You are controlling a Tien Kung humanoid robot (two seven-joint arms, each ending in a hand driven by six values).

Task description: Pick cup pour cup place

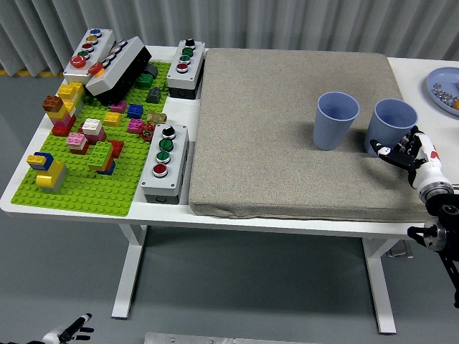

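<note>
Two upright blue cups stand on the grey mat (280, 143): one (335, 120) right of its middle and another (391, 125) near its right edge. My right hand (401, 152) comes in from the lower right. Its fingers (387, 151) are spread and sit at the lower right side of the right-hand cup, close to its wall, without wrapping it. I can see nothing inside either cup. My left hand (72, 334) hangs below table level at the picture's bottom left, with its fingers spread and nothing in them.
A green brick plate (86, 186) with coloured blocks fills the table's left side, with several button boxes (165, 161) around it. A blue plate (443, 87) with small items sits at the far right edge. The mat's front edge runs close to the table's near edge.
</note>
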